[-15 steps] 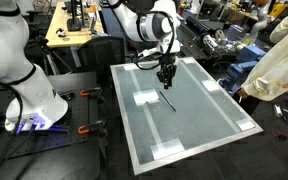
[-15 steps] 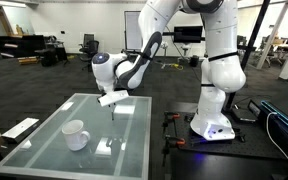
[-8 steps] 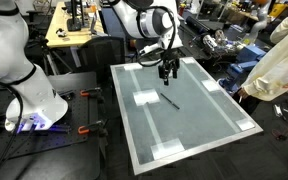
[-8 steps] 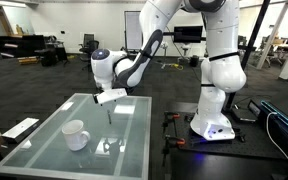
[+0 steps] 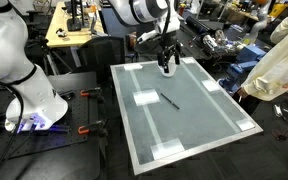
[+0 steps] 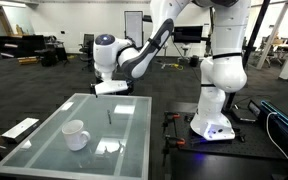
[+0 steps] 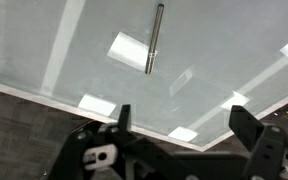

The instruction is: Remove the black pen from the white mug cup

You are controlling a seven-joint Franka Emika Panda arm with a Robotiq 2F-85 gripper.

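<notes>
The black pen [image 5: 169, 100] lies flat on the glass table [image 5: 199, 140], apart from everything; in an exterior view it is a thin dark line [image 6: 109, 117], and in the wrist view a dark stick [image 7: 155, 38] near the top. The white mug cup [image 6: 75, 134] stands upright near the table's corner, well away from the pen, and is out of sight in the wrist view. My gripper [image 5: 167, 66] hangs open above the table, higher than the pen and holding nothing; its fingers [image 7: 124, 120] stand wide apart.
A person in a pale coat [image 5: 282, 55] stands beside the table. My large white arm rises above the table, and its white base [image 5: 19, 70] sits off the table's side. The table's white edge [image 7: 74, 92] runs below the gripper.
The gripper opened and let go of the pen, then rose and drew back from it. The pen went from slanting under the fingers to lying flat on the glass.
</notes>
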